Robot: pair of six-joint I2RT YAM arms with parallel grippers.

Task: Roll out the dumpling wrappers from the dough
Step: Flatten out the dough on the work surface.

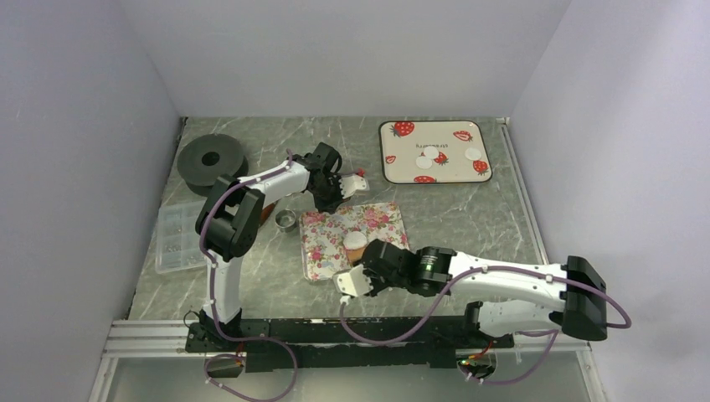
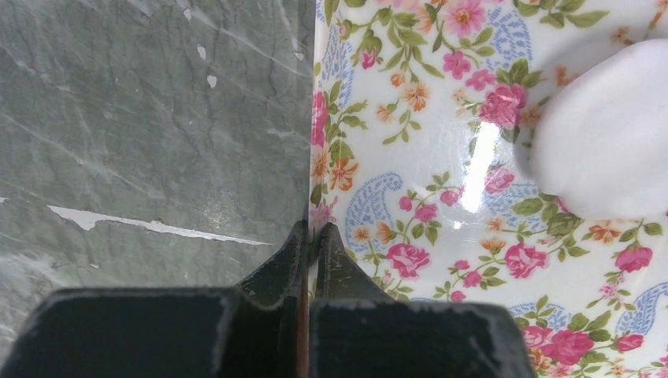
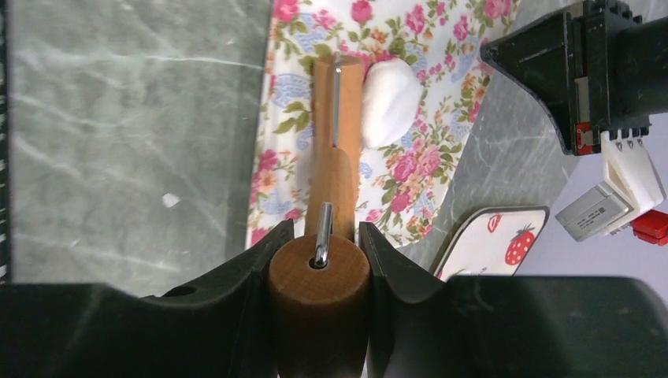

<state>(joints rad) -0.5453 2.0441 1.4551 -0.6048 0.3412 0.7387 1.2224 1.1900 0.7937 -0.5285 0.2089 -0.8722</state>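
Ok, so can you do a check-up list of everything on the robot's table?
Surface: grey marble table, flat and dry-looking.
Job's things: a few round white wrappers lie on the strawberry tray; a dough lump sits on the flowery tray, with the rolling pin right beside it.
Clutter: metal ring, black spool and clear box, all on the left side.
Grippers: left gripper shut on the flowery tray's edge; right gripper shut on the rolling pin's handle.
Cables: purple cables loop along both arms, away from the trays.
Surroundings: plain white walls; also seen, a brown object partly hidden under the left arm.
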